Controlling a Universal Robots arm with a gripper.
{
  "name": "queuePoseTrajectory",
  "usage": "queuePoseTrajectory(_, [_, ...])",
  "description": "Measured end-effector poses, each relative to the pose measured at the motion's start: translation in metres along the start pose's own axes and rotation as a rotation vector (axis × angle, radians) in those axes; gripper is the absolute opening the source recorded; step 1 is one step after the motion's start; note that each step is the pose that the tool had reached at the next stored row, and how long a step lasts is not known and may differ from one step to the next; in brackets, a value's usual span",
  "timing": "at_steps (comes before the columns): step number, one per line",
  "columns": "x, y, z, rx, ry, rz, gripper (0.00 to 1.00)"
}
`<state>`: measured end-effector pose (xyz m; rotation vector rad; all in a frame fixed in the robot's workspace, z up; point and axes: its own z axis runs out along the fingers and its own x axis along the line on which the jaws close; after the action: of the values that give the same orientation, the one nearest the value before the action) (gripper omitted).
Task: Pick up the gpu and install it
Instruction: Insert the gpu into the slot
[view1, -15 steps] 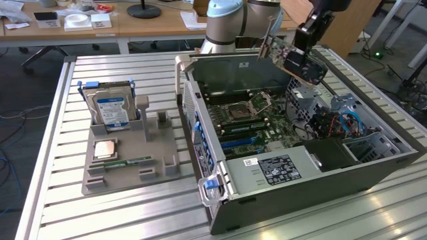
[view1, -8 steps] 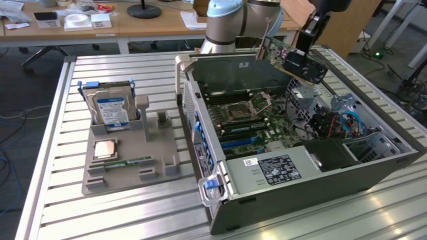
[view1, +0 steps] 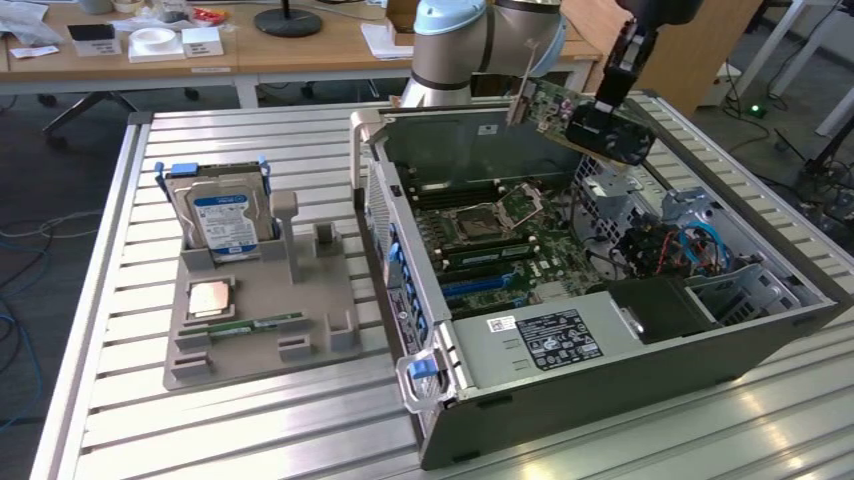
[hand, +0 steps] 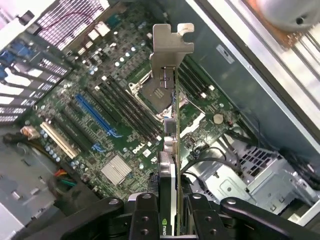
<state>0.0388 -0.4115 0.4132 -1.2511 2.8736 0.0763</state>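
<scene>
In the exterior view, the gpu (view1: 558, 105), a thin flat green circuit-board card with a black cooler block on one face, is held in the air above the far end of the open grey metal computer case (view1: 574, 345), clear of its rim. It is gripped from above by the black gripper (view1: 611, 100). This is judged to leave the card's lower edge free for the board below. Inside the case, the green motherboard (view1: 501, 235) lies exposed, the side panel being off. Outside the case, to the exterior view's left of it, a grey moulded holder (view1: 307, 345) keeps a silver hard drive with a blue-white label (view1: 220, 222) upright and a narrow green memory stick (view1: 256, 325) lying flat.

In the wrist view, the gpu (hand: 172, 150) is seen edge-on, with its silver metal bracket (hand: 167, 50) at the end away from the gripper (hand: 170, 222). The black fingers (hand: 145, 217) are clenched on the card's two faces. The motherboard (hand: 115, 125) inside the case is seen beneath, apart from the card. The card lies at an angle to the long blue slot (hand: 95, 117), so it is judged unseated and not lined up.
</scene>
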Motion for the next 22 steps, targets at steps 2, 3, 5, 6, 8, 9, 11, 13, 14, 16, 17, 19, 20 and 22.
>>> queuePoseTrajectory(2, [0.0000, 0.0000, 0.0001, -0.0009, 0.0015, -0.035, 0.27])
queuePoseTrajectory(3, [0.0000, 0.0000, 0.0002, -0.0014, 0.0023, -0.053, 0.27])
queuePoseTrajectory(5, [0.0000, 0.0000, 0.0003, -0.0023, 0.0036, -0.088, 0.27])
queuePoseTrajectory(6, [0.0000, 0.0000, 0.0004, -0.0027, 0.0044, -0.105, 0.27])
queuePoseTrajectory(8, [0.0000, 0.0000, 0.0005, -0.0035, 0.0058, -0.137, 0.27])
queuePoseTrajectory(9, [0.0000, 0.0000, 0.0006, -0.0043, 0.0070, -0.170, 0.27])
queuePoseTrajectory(11, [0.0000, 0.0000, 0.0007, -0.0051, 0.0084, -0.201, 0.27])
queuePoseTrajectory(13, [0.0000, 0.0000, 0.0008, -0.0059, 0.0098, -0.232, 0.27])
queuePoseTrajectory(14, [0.0000, 0.0000, 0.0009, -0.0063, 0.0104, -0.247, 0.27])
queuePoseTrajectory(16, [0.0000, -0.0001, 0.0010, -0.0071, 0.0117, -0.279, 0.27])
queuePoseTrajectory(17, [0.0000, -0.0001, 0.0011, -0.0075, 0.0123, -0.294, 0.27])
queuePoseTrajectory(19, [0.0000, -0.0001, 0.0012, -0.0083, 0.0136, -0.324, 0.27])
queuePoseTrajectory(20, [0.0000, -0.0001, 0.0012, -0.0086, 0.0142, -0.339, 0.27])
queuePoseTrajectory(22, [0.0000, -0.0001, 0.0013, -0.0093, 0.0155, -0.368, 0.27])
